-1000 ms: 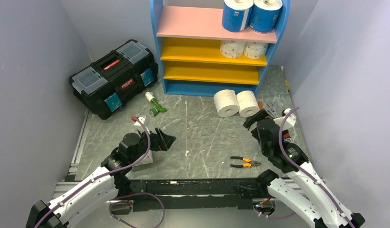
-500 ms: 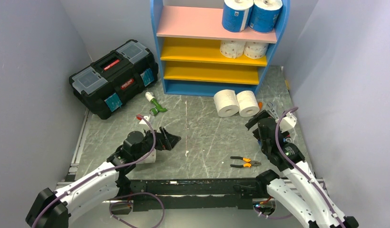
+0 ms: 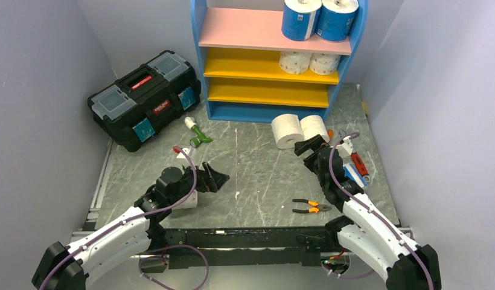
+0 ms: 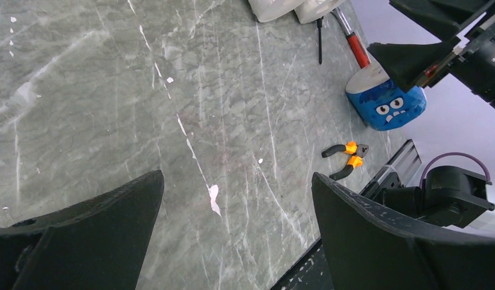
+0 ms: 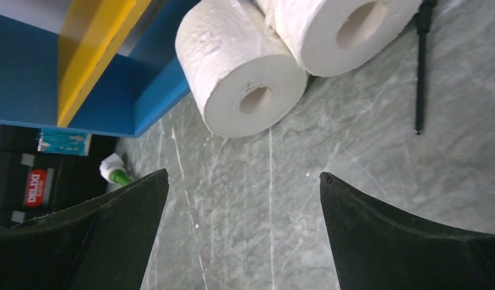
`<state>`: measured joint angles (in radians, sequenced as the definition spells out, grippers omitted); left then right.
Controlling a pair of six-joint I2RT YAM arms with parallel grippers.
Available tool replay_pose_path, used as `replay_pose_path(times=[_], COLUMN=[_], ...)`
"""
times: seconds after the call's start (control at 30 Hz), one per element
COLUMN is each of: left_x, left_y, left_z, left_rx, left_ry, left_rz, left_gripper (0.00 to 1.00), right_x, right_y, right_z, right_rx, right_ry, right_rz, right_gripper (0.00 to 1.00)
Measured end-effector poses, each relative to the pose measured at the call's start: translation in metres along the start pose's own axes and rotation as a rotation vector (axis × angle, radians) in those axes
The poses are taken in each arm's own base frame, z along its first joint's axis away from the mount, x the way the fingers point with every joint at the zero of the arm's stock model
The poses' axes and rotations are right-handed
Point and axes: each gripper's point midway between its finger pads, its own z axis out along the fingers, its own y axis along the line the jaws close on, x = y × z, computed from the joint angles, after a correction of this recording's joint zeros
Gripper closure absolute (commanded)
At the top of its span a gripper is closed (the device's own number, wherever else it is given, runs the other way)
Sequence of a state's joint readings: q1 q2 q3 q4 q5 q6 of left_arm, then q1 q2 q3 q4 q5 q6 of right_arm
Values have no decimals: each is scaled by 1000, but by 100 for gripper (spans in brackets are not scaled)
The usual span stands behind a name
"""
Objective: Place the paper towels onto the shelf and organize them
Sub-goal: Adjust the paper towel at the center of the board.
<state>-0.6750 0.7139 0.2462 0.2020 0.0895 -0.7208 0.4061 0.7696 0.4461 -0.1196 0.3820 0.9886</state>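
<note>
Risks: two plain white paper towels are on the desk [image 3: 257, 172], lying on their sides just in front of the shelf [image 3: 198, 54] base and pressed against each other: left white roll [image 5: 242, 72], right white roll [image 5: 348, 30]. Right pincer [image 5: 242, 175] sits just short of them on the side away from the shelf, aimed roughly at the left white roll. If it closes off-centre, my guess is the roll skids into the shelf base or kicks its neighbour loose, since both can roll freely. Squeeze too hard and the soft paper crushes. A black-shafted screwdriver [image 5: 419, 72] lies just beside the right white roll and could snag a finger. The shelf holds blue-wrapped rolls [image 3: 300, 18] on its pink board and dotted rolls [image 3: 295, 61] on its upper yellow board, both at its right end; a careless insert could knock those. Right pincer: jaws wide apart, holding nothing, touching nothing. Left pincer [image 4: 236, 175]: also spread wide, empty, over bare desk well away from the shelf.
</note>
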Motion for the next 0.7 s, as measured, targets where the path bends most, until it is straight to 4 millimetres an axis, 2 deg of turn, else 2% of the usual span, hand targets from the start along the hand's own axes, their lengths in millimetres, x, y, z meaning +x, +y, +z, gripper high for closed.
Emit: replay_pose_path(times=[0.3, 0.57, 0.7], left_x=[-1, -7, -3], left_y=[1, 6, 11], left_z=[-4, -9, -11], left_rx=[-7, -36, -55], left_ry=[-7, -45, -36], left_rz=[-1, 1, 1], left_gripper=[1, 1, 1], right_x=[0, 26, 33], right_y=[19, 15, 11], right_z=[30, 61, 68], right_rx=[-95, -89, -102], right_ry=[-6, 75, 76], right_rz=[96, 144, 163], right_gripper=[5, 10, 11])
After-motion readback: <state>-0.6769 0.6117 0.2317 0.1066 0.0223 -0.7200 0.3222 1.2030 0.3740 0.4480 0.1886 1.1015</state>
